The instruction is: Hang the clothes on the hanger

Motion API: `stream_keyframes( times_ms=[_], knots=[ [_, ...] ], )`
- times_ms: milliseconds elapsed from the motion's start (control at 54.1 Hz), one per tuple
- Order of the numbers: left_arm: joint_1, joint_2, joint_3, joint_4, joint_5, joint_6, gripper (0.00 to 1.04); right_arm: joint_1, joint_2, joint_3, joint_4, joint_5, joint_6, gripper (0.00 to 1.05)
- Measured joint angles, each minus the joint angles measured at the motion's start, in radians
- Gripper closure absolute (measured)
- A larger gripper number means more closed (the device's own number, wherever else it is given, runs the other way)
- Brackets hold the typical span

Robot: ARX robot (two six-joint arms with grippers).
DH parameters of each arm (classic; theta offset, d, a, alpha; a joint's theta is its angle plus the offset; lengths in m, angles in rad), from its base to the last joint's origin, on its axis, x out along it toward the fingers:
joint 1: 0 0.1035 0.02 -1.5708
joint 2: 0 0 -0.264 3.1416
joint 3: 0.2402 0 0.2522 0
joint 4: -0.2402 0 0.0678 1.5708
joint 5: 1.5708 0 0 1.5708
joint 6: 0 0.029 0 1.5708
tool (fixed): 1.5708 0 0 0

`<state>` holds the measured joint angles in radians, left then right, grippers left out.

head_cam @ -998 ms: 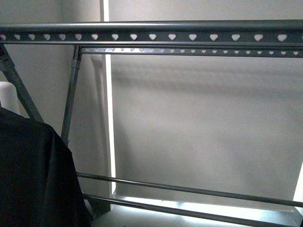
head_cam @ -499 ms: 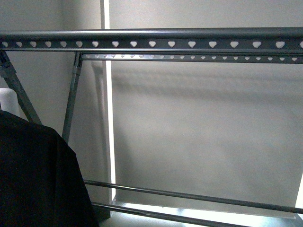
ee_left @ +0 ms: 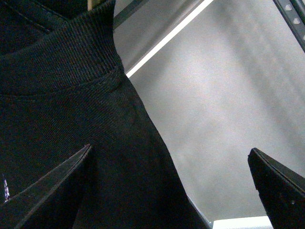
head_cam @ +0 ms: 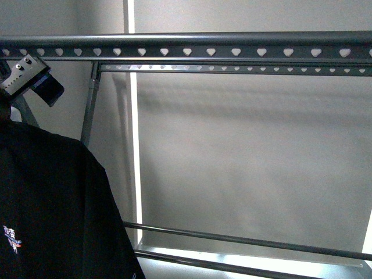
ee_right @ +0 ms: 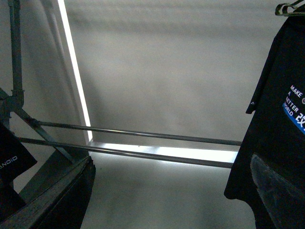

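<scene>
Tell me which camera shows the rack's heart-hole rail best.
Front view: the rail spans the whole width, hearts clear. Left wrist catches only a short end; right wrist shows just the lower bars, no rail.

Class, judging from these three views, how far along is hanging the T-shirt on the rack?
Done: the black T-shirt is on a wire hook. In hand: nothing; left gripper and right gripper both stand open, the left near the collar. Left: in the front view the shirt sits below the rack's top rail, which carries nothing, so hooking it there remains.

White "MAKE A … WORLD" print stands on the black T-shirt (ee_right: 274,133).
</scene>
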<state>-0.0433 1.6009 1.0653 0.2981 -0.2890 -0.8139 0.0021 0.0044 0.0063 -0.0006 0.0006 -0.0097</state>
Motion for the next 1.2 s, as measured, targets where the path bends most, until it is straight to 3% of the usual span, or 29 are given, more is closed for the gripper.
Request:
stream_keyframes(
  times_ms=[333, 591, 739, 832, 1201],
  knots=[
    [0.01, 0.127, 0.101, -0.038, -0.048, 0.007, 0.07, 0.0, 0.0, 0.0, 0.0, 0.0, 0.0, 0.07],
    [0.025, 0.175, 0.151, -0.09, -0.015, 0.042, 0.57, 0.0, 0.0, 0.0, 0.0, 0.0, 0.0, 0.07],
    [0.034, 0.133, 0.096, -0.082, 0.086, 0.1, 0.87, 0.0, 0.0, 0.0, 0.0, 0.0, 0.0, 0.07],
    [0.053, 0.066, 0.013, -0.101, 0.215, 0.132, 1.01, 0.0, 0.0, 0.0, 0.0, 0.0, 0.0, 0.07],
    [0.165, -0.121, -0.14, -0.222, 0.562, 0.393, 1.01, 0.0, 0.0, 0.0, 0.0, 0.0, 0.0, 0.07]
  ],
)
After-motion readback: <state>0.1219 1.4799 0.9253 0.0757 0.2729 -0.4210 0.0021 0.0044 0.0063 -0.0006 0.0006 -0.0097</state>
